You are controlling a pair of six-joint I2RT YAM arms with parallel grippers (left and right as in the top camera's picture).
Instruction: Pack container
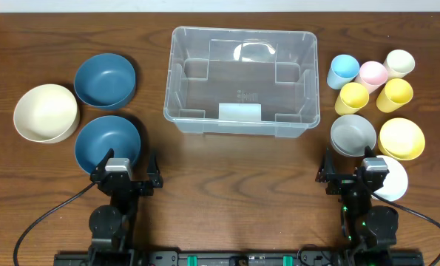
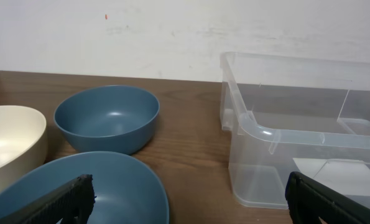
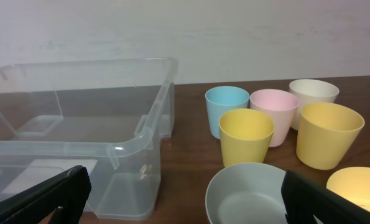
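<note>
1. Note left gripper (image 1: 126,174) and right gripper (image 1: 355,177) released, spread wide, grasping nothing.
2. Locate container (image 1: 234,85) mid-table, empty, ahead of both grippers.
3. Beware clipping blue bowl (image 1: 107,142) or grey bowl (image 1: 353,134), just ahead of the spread fingers.
4. Avoid striking the container rim during transfer; likely result is a dropped item or a shoved container.

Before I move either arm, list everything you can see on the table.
container: 1, clear plastic, centre
blue bowls: 2, dark blue, left of container
cream bowl: 1, cream, far left
cups: 5, light blue, pink, cream, two yellow, right of container
grey bowl: 1, grey, nearer than cups
yellow bowl: 1, pale yellow, beside grey bowl
white dish: 1, white, partly under right gripper
table: 1, dark wood
left gripper: 1, black, open
right gripper: 1, black, open
</note>
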